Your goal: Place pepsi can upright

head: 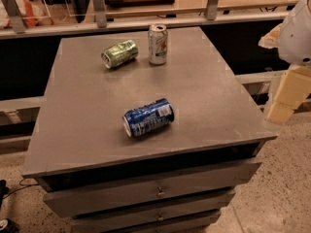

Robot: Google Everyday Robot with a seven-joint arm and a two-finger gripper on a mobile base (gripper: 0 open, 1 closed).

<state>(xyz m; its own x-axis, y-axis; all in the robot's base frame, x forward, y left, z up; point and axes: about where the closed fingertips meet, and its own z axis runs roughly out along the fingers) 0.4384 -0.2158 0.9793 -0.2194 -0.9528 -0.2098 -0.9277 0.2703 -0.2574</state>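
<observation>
Dark blue, white-lettered pepsi can (148, 117) lies sideways near the front edge of the desk (82, 130); gripper (286, 98) off the right edge, whether spread I cannot tell

Dark blue pepsi can (148, 117), white lettering, green can (119, 53), grey table (209, 96), cream pincer (287, 100) at right

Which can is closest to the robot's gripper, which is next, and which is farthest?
The gripper hangs right of the table.
1. The pepsi can, lying front-middle, and the white-and-green can, standing at the back: too close to call.
2. The green dented can, lying back left: farthest.
</observation>
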